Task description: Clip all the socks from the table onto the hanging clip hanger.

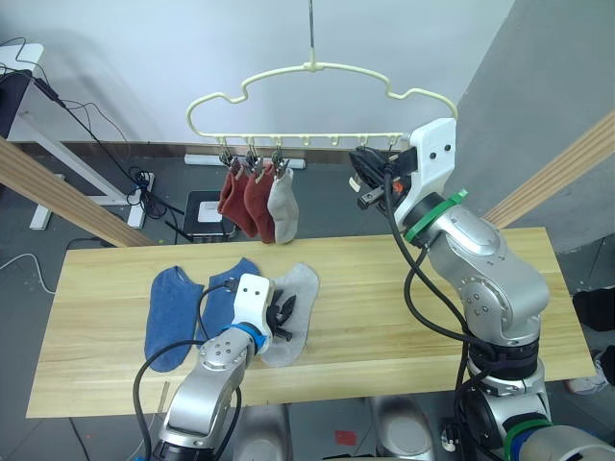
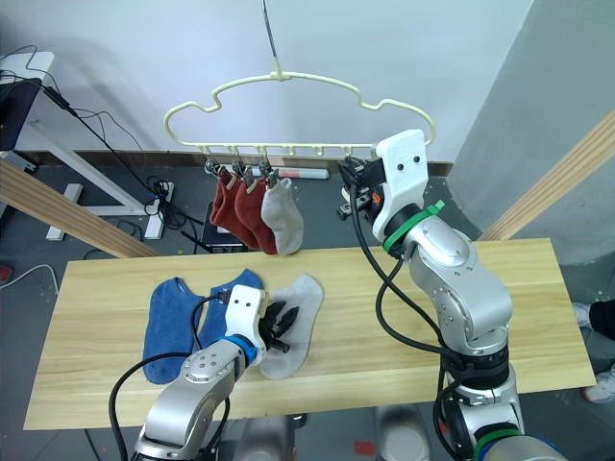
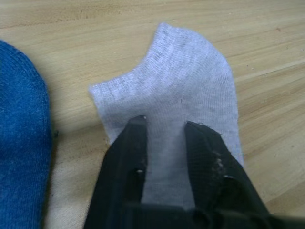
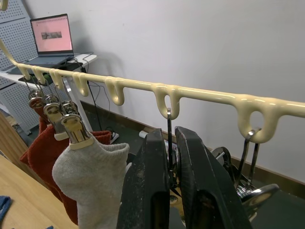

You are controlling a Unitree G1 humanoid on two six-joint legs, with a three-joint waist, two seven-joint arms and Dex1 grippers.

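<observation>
Socks came in 2 groups: 3 hung from the clip hanger [image 1: 317, 101] at upper middle, and 3 lay on the table [image 1: 404, 317]. Left gripper [image 3: 164, 131] pinched the grey sock [image 3: 190, 86] to lift it. Right gripper [image 4: 171, 143] squeezed a clip [image 4: 169, 160], likely to open it.
</observation>
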